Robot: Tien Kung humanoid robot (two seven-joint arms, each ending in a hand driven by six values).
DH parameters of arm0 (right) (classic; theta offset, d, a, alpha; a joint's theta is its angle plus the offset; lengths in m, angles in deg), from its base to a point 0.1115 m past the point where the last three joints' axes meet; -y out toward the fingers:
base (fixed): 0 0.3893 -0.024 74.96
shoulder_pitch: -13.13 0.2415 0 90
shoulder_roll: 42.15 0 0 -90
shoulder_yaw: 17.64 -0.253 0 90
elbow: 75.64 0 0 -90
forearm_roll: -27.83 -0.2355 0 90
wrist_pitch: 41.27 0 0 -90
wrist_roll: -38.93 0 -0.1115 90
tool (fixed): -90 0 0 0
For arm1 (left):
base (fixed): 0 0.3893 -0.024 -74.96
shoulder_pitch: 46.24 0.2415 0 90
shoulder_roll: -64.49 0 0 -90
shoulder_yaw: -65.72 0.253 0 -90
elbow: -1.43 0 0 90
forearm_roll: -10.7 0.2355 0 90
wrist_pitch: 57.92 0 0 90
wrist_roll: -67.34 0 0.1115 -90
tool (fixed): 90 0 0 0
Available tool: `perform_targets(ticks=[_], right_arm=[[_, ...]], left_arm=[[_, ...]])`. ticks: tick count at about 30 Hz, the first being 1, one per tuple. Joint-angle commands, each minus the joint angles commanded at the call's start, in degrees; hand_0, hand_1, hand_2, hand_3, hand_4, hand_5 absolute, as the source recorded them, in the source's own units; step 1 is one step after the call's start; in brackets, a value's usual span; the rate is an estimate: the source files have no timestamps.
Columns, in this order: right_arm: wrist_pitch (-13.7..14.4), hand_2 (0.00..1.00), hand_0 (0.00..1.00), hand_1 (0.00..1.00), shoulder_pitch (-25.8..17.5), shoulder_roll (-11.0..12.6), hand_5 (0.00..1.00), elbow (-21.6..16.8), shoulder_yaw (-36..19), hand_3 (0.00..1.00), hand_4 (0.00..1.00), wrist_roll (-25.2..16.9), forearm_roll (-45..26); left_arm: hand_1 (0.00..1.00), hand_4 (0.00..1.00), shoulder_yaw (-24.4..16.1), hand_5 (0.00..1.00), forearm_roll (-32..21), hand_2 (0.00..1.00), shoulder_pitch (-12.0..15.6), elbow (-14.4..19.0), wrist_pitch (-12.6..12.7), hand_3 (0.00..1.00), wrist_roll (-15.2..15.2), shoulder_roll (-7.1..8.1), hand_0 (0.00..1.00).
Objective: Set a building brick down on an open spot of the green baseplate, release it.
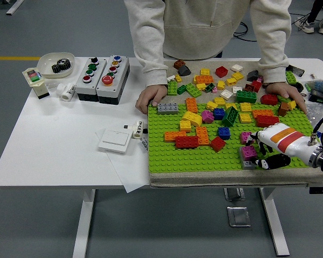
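Observation:
The green baseplate (204,156) covers the table's right half and carries several loose bricks. My right hand (254,151), white with an orange stripe and black fingers, reaches in from the right over the plate's front right corner. Its fingers are shut on a magenta brick (250,152), held low just above or on a grey brick (246,162) at the plate's front edge. A second magenta brick (246,136) lies just behind it. My left arm is out of view.
A person stands at the far side, with one hand (151,98) at the plate's back left corner and the other hand (286,91) at its back right. Button boxes (101,72), a white switch (115,141) and a bowl (56,63) sit to the left. Bare green studs run along the plate's front left.

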Motion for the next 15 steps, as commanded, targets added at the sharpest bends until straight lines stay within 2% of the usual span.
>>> perform_targets(ticks=[15], right_arm=[[-0.42,0.327,0.323,0.253,-0.09,-0.04,0.295,-0.01,-0.42,0.512,0.573,-0.18,0.58]], left_arm=[[0.679,0.558,-0.19,0.599,0.48,0.643,0.10,0.04,-0.09,0.546,-0.14,0.03,0.605]])
